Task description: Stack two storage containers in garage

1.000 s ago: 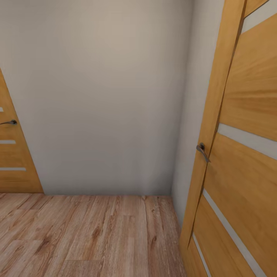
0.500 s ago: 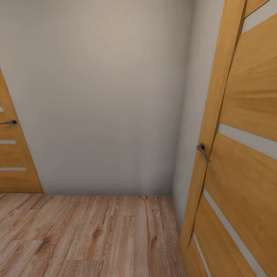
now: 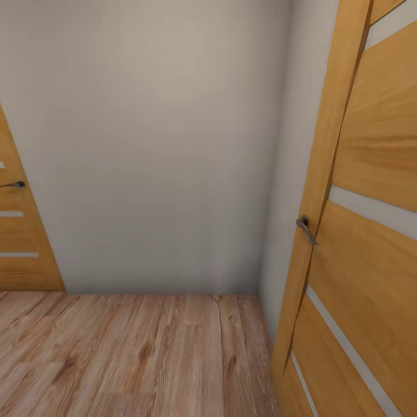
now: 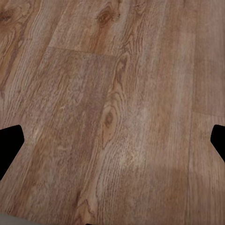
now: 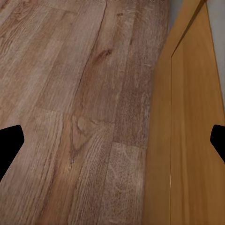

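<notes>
Wood-plank floor (image 3: 145,353), grey wall (image 3: 150,145), closed doors (image 3: 359,231) unchanged from earlier; both arms' fingers spread wide, empty

Plain pale grey-beige wall (image 3: 156,145), brown wood-grain plank floor (image 3: 145,353), honey-orange wooden doors (image 3: 370,260) with pale horizontal stripes, dark grey metal door handle (image 3: 305,229)

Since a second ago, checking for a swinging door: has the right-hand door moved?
No. The right-hand door and its handle sit at the same place against the wall corner.
</notes>
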{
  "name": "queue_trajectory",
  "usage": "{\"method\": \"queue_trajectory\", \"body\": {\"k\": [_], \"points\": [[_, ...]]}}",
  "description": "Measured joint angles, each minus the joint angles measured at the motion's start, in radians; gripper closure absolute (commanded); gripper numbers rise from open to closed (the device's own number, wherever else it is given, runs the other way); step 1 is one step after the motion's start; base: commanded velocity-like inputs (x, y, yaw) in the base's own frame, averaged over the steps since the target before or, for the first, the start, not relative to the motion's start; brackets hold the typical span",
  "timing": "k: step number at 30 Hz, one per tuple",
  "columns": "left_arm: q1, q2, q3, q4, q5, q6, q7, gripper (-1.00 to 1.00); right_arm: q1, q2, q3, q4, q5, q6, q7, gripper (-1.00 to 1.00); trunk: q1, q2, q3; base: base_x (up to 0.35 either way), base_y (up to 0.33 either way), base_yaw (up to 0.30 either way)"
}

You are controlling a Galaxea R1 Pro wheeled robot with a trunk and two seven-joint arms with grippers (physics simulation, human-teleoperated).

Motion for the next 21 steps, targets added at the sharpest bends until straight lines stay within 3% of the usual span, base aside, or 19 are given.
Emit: {"method": "queue_trajectory", "body": {"k": [5,21], "points": [[0.000,0.000,0.000,0.000,0.000,0.000,0.000,-1.00,0.001,0.000,0.000,0.000,0.000,0.000,0.000,-1.00,0.000,0.000,0.000,0.140,0.026,0.000],[0.000,-0.001,0.000,0.000,0.000,0.000,0.000,-1.00,0.000,0.000,0.000,0.000,0.000,-0.001,0.000,-1.00,0.000,0.000,0.000,0.009,0.002,0.000]]}}
